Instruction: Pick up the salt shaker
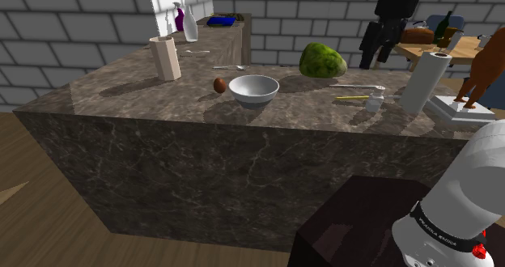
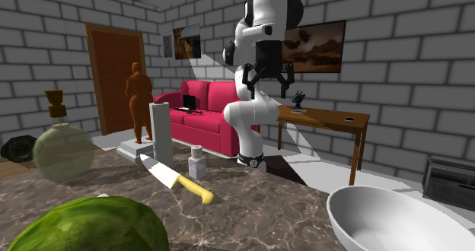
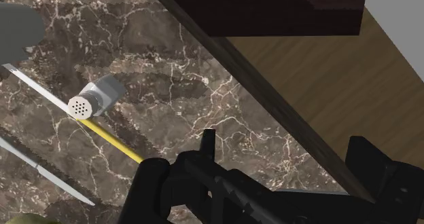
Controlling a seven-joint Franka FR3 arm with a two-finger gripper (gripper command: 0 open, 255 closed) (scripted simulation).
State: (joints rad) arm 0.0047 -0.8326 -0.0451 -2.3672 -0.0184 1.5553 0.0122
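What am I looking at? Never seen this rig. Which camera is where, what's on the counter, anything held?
Simulator renders of one white robot arm with a black two-finger gripper. The shoulder view looks down over the marble counter from beside the arm's stand; the second exterior view faces the arm across the counter; the wrist view looks along the gripper. On the counter: a small grey salt shaker, a yellow-handled knife beside it, a white bowl, a brown egg, a lumpy green object and a paper towel roll. The gripper is open, up above the counter, holding nothing.
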